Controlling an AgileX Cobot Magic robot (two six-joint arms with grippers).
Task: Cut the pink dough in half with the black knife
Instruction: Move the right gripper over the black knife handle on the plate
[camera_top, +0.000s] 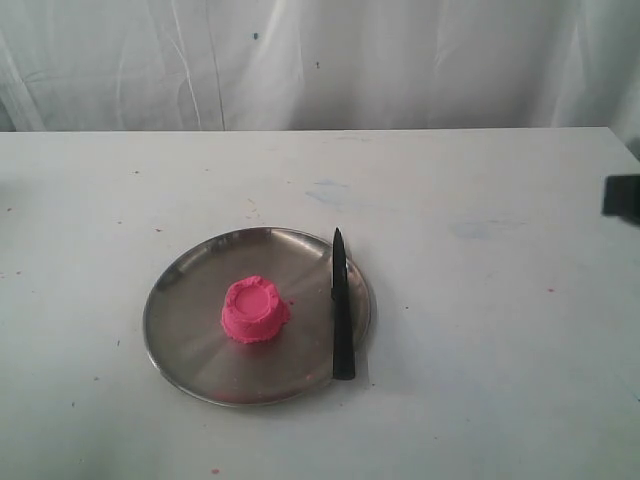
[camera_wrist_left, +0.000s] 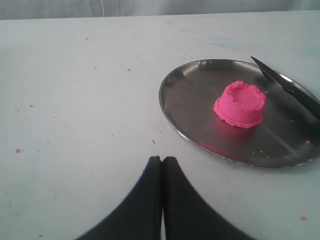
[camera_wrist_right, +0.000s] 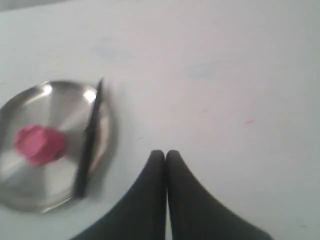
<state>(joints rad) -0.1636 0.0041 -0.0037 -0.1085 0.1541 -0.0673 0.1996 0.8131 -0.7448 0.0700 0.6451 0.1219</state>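
Observation:
The pink dough (camera_top: 254, 311) is one whole cupcake-shaped lump with a dented top, standing in the middle of a round steel plate (camera_top: 180, 315). The black knife (camera_top: 341, 305) lies along the plate's right rim, its tip pointing to the far side and its handle at the near rim. My left gripper (camera_wrist_left: 162, 159) is shut and empty, over bare table apart from the plate (camera_wrist_left: 190, 80), with the dough (camera_wrist_left: 240, 104) and knife (camera_wrist_left: 290, 90) beyond it. My right gripper (camera_wrist_right: 165, 153) is shut and empty too, off to the side of the knife (camera_wrist_right: 88, 145) and dough (camera_wrist_right: 39, 143).
A white table (camera_top: 480, 330) carries the plate, with small pink crumbs scattered on it. A white curtain hangs behind the far edge. A dark part of the right arm (camera_top: 622, 197) shows at the right edge of the exterior view.

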